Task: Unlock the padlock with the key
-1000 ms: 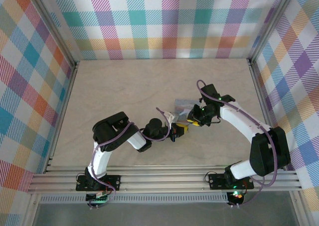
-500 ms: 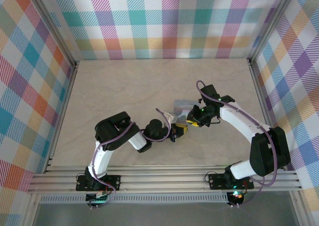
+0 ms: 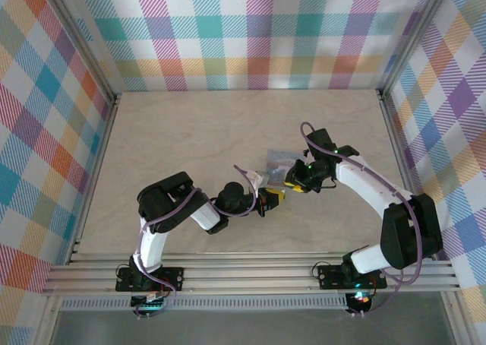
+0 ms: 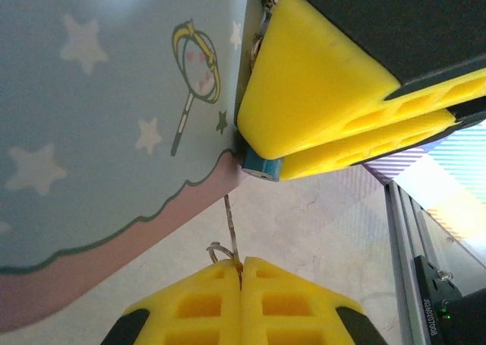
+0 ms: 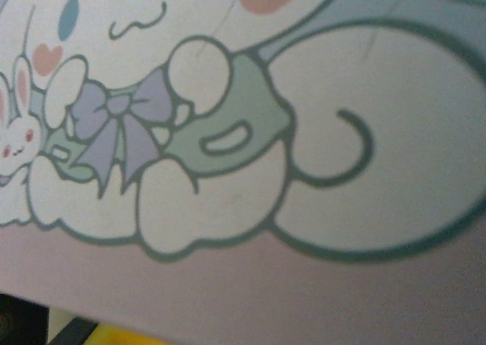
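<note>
Padlock point(image 4: 99, 132) is held by its edge in the clenched right pincer point(image 4: 277, 153) near the tabletop's point(image 4: 319, 223) middle, while the key point(image 4: 230, 219), pinched in the left pincer point(image 4: 241, 273), is pointed at it but seemingly not yet inserted, so insertion and turning are judged outstanding.

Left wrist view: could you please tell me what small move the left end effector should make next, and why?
Probably ease the left end effector, shut on the key, forward toward the teal stub at the padlock's edge by the right end effector. The key's tip stops short of it.
</note>
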